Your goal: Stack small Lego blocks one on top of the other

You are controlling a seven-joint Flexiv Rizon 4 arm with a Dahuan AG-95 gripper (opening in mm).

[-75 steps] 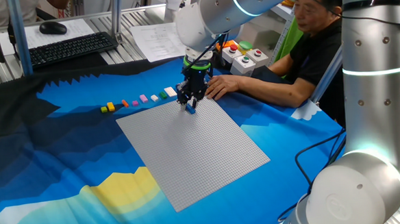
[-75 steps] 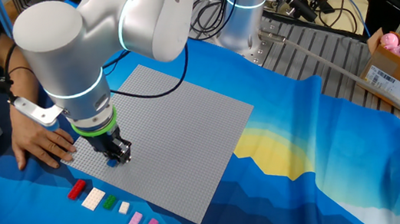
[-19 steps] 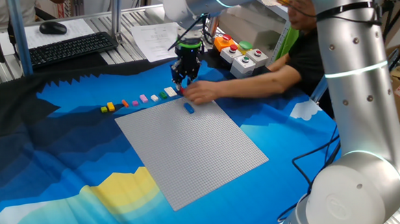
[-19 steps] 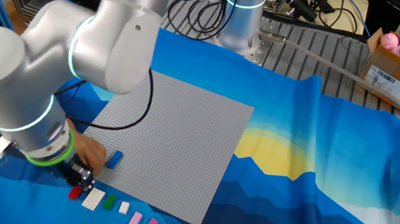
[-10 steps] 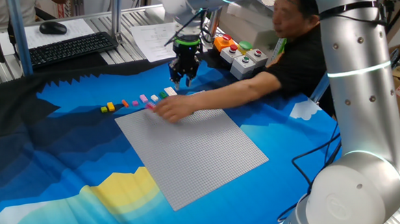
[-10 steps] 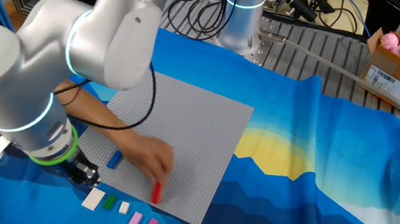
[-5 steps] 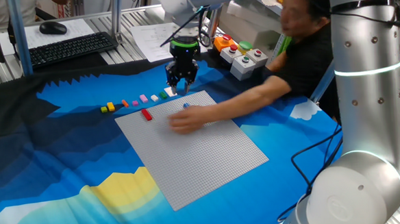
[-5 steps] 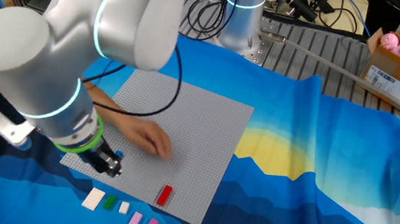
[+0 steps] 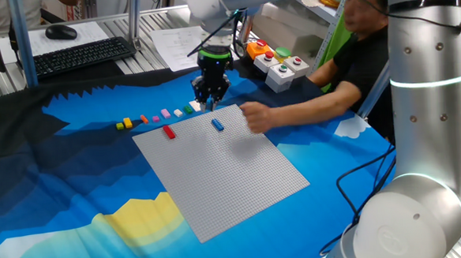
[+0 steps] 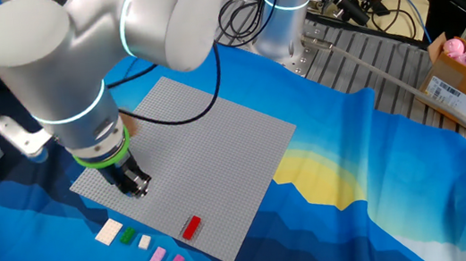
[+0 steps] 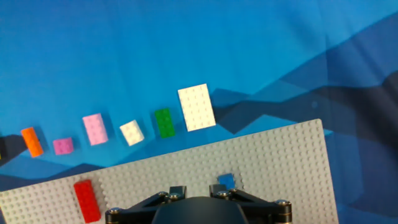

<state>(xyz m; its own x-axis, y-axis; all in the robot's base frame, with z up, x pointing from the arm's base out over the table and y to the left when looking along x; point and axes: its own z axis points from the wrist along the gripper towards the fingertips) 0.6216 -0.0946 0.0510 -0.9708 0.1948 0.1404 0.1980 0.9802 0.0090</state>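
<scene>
My gripper (image 9: 211,104) hangs low over the back corner of the grey baseplate (image 9: 233,176), its fingers a little apart with nothing between them. In the hand view a blue brick (image 11: 226,182) lies on the plate just beside the right finger (image 11: 221,189). A red brick (image 9: 168,132) lies on the plate further left. Beyond the plate's edge runs a row of small Lego blocks: a large white one (image 11: 196,107), green (image 11: 165,122), small white (image 11: 132,132), two pink (image 11: 94,129), orange (image 11: 32,141). In the other fixed view my gripper (image 10: 138,189) hides the blue brick.
A person's hand (image 9: 253,117) reaches over the baseplate's right side, close to the blue brick (image 9: 218,125). A button box (image 9: 279,67) stands behind the gripper and a keyboard (image 9: 83,54) at the back left. The blue cloth (image 9: 76,200) covers the table.
The person's hand set the red brick on the baseplate and pulled back to the right, uncovering the blue brick. My gripper shifted from over the row to above the plate's corner.
</scene>
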